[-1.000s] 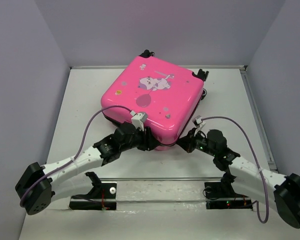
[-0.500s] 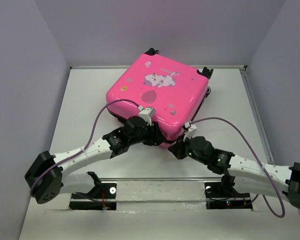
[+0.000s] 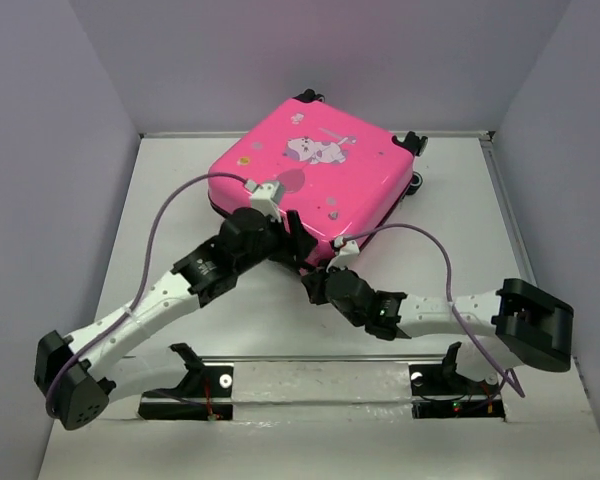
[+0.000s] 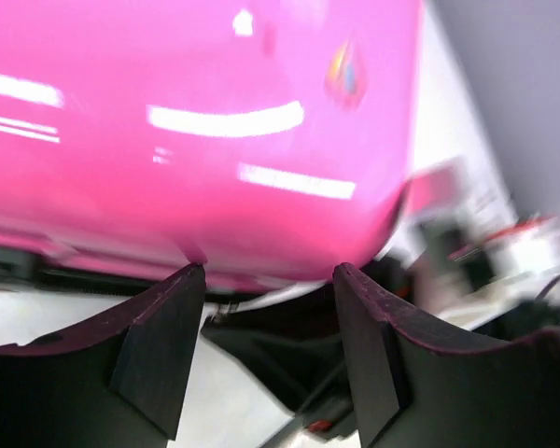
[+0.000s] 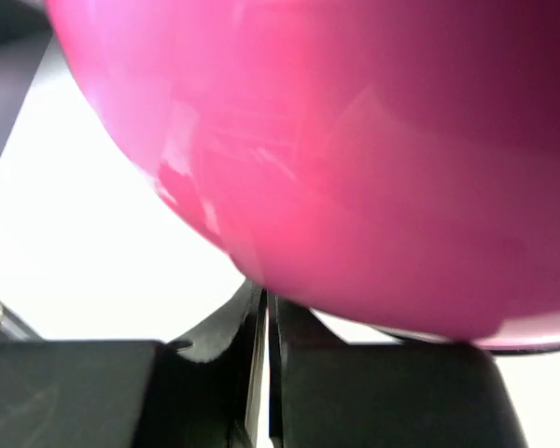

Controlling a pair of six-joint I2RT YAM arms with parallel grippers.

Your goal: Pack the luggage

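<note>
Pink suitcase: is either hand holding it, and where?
Left hand open, holding nothing. Right hand shut under the suitcase corner; any pinch there cannot be told.

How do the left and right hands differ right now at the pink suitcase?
The left hand is open, jaws well apart; the right hand is shut, jaws pressed together. In the top view the left hand meets the luggage on its near edge from the left, while the right hand comes at the near corner from the right. Both are close against the luggage's near side, and neither is gripping anything.
</note>
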